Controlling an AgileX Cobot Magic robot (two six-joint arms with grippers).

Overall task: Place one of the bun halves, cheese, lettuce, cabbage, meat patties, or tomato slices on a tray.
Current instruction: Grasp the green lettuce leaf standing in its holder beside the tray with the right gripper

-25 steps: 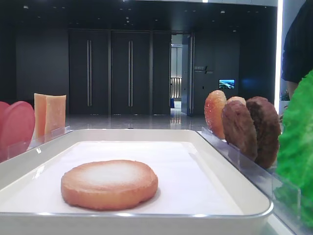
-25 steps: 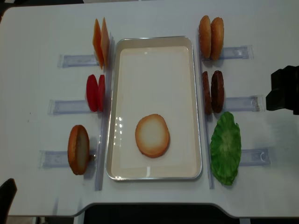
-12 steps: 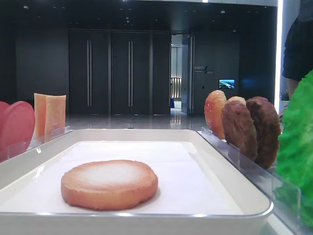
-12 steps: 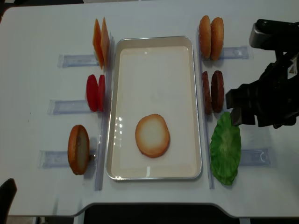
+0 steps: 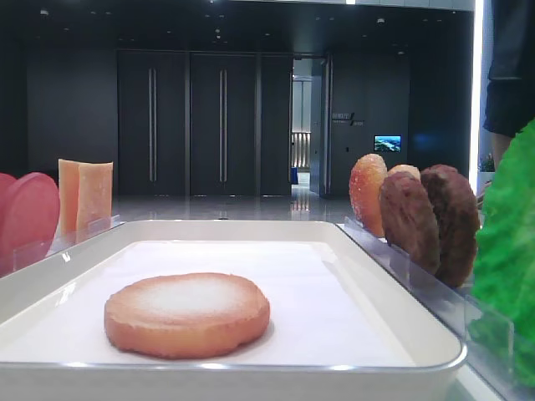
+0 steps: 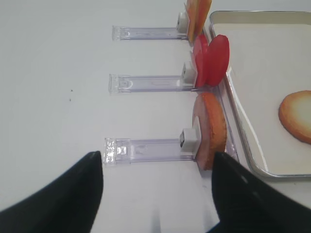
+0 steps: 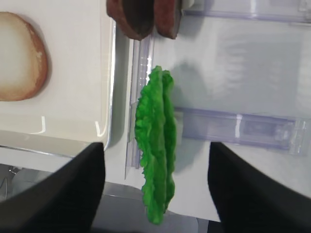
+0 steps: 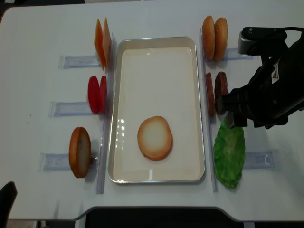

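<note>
A bun half lies flat on the white tray. The lettuce stands on edge in its clear holder, right of the tray. My right gripper hangs open over it, one finger on each side, neither touching the leaf. Two meat patties stand just beyond. My left gripper is open over bare table beside another bun half. Tomato slices and cheese stand left of the tray, with two more bun halves at the back right.
Clear plastic holder rails run outward from both long sides of the tray. The table's front edge lies close below the tray and the lettuce. The right arm's black body covers the table to the right of the patties.
The right arm has come in from the right edge of the table and now hangs over the lettuce, beside the patties. The food and the left gripper have not moved.
</note>
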